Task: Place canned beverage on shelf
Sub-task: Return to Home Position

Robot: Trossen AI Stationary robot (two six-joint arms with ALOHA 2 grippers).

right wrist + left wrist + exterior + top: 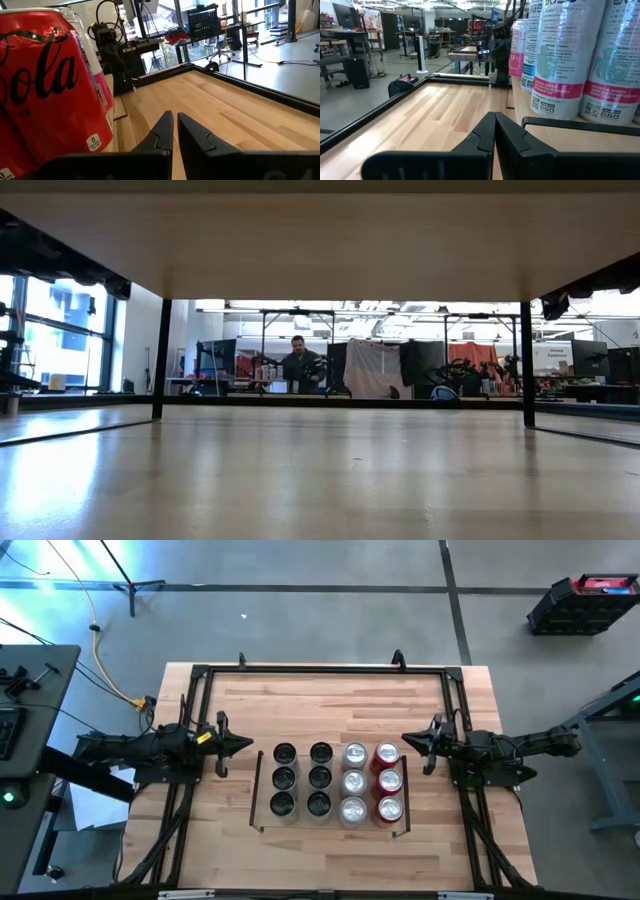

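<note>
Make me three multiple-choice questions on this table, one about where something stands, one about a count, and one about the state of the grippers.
1. Where on the shelf do the red cans stand?
A. In a middle column
B. In the end column farthest from the right gripper
C. In the end column nearest the right gripper

2. How many cans stand on the shelf?
A. Nine
B. Twelve
C. Sixteen

3. How are the left gripper and the right gripper?
A. Both shut, holding nothing
B. The left one clamps a can
C. Both wide open

Answers:
1 C: the high view shows the red cans in the column beside the right gripper.
2 B: four columns of three.
3 A: each wrist view shows jaws closed with nothing between.
</note>
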